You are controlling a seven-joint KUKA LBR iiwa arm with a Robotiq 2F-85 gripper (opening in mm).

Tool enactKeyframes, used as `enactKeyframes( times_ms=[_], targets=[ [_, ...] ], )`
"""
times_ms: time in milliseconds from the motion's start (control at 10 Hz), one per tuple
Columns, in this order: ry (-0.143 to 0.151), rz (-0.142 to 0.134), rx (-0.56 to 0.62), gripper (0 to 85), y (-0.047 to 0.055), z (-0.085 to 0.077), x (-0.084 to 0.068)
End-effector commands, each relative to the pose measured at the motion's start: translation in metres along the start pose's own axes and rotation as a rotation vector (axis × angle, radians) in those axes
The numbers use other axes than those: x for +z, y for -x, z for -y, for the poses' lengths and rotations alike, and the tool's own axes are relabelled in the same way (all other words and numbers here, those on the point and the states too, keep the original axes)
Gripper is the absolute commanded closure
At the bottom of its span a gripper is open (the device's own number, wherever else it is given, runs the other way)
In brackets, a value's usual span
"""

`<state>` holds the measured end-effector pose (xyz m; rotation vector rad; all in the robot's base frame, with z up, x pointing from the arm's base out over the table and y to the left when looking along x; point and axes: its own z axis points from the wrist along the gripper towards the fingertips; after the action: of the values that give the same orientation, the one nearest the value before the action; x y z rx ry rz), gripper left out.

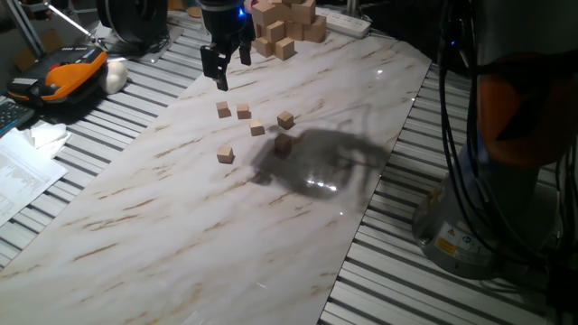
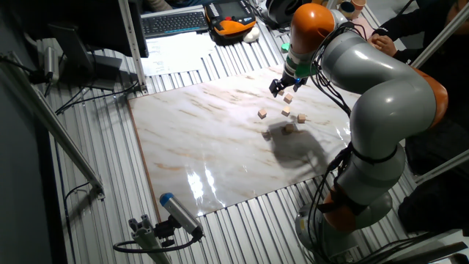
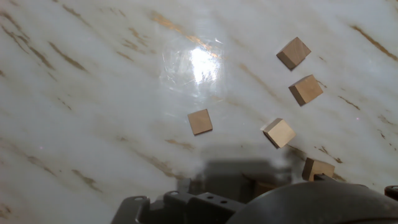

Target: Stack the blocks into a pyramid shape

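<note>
Six small tan wooden cubes [image 1: 257, 128] lie loose, none stacked yet, mid marble slab [image 1: 163, 217] toward its far edge. Gripper [image 1: 226, 65] hovers above them w/ jaws apart, empty; prob. lining up first pick. Bigger pale block pile [image 1: 287, 23] at far edge, not needed.

Six blocks [image 1: 257, 127] lie scattered apart on the table [image 1: 163, 226], none stacked.

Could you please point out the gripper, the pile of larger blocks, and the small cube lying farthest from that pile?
Black two-finger gripper [image 1: 223, 70], one fixed view, between its fingertips.
Pile of larger pale wooden blocks [image 1: 287, 25], one fixed view, middle.
Small light-tan wooden cube [image 1: 226, 155], one fixed view, front face.
</note>
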<state>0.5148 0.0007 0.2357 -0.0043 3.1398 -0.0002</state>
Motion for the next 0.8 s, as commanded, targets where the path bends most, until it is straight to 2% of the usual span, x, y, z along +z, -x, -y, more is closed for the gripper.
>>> enactKeyframes(
  times_ms=[0, 500, 700],
  targets=[
    [0.062, -0.084, 0.36, 85.0, 0.0, 0.0, 0.0],
    [0.052, -0.095, 0.361, 85.0, 0.005, 0.003, -0.002],
    [0.042, -0.092, 0.351, 85.0, 0.012, 0.009, 0.002]
  ],
)
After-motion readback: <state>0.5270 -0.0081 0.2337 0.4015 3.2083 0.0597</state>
